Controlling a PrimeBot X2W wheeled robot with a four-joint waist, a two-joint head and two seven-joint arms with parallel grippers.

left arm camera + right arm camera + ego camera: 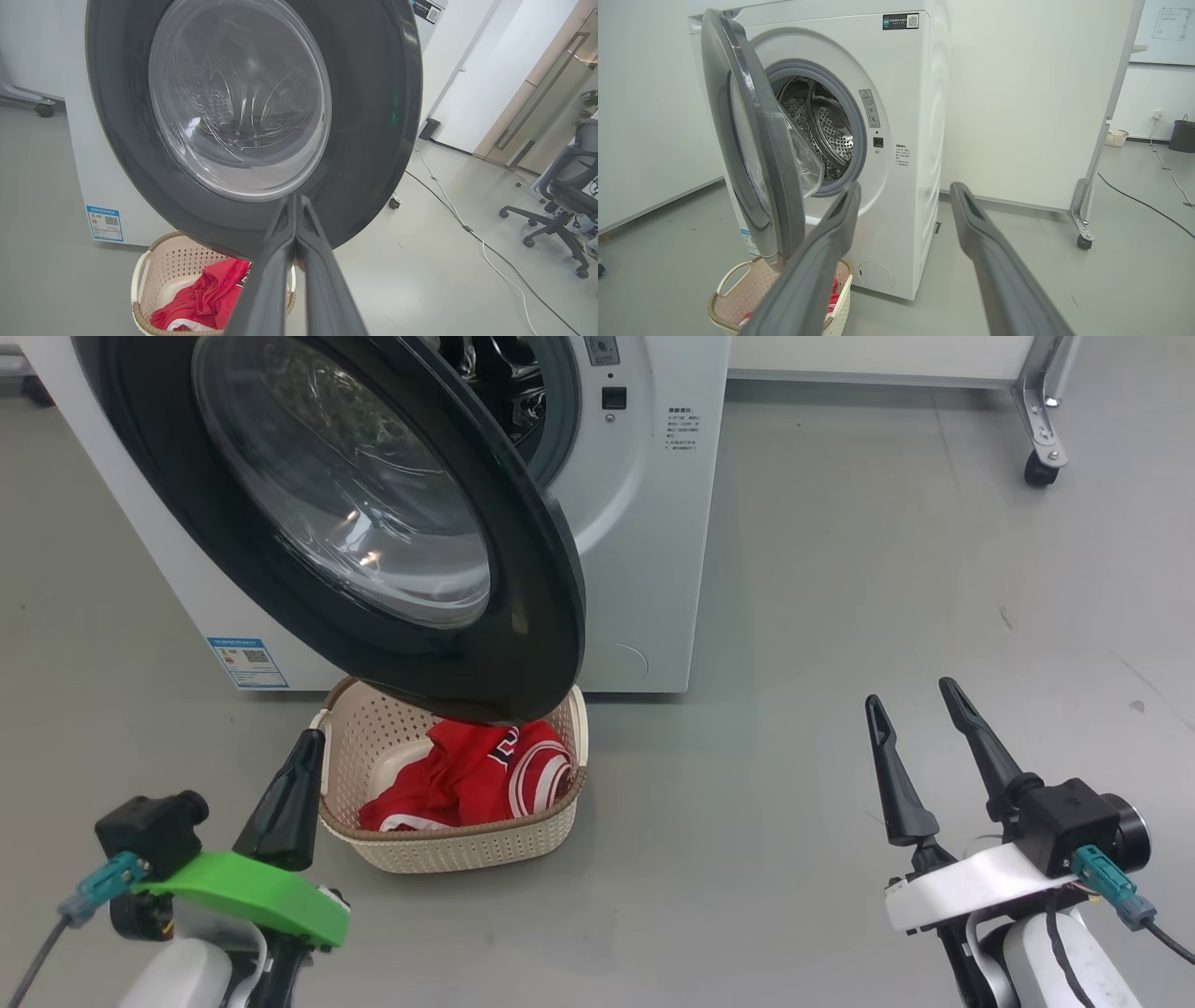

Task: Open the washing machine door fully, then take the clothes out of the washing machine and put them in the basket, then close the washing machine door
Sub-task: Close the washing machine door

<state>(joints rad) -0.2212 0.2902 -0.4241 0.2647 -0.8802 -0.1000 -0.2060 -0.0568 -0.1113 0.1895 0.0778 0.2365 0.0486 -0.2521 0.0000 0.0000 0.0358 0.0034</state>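
Observation:
The white washing machine (644,523) (906,140) stands ahead with its round black-rimmed door (392,523) (243,107) (756,149) swung partly open, overhanging the cream basket (439,845) (149,280) (733,298). Red clothes (476,775) (205,294) with white trim lie inside the basket. My left gripper (303,751) (296,205) is shut with nothing in it, just left of the basket and a little short of the door's outer face. My right gripper (915,705) (903,196) is open and empty, far right of the basket. The steel drum (822,126) shows no garment.
A caster leg of a white partition (1041,439) (1083,228) stands right of the machine. An office chair (560,186) and floor cables (467,224) lie off to the side. Grey floor spreads between my right gripper and the machine.

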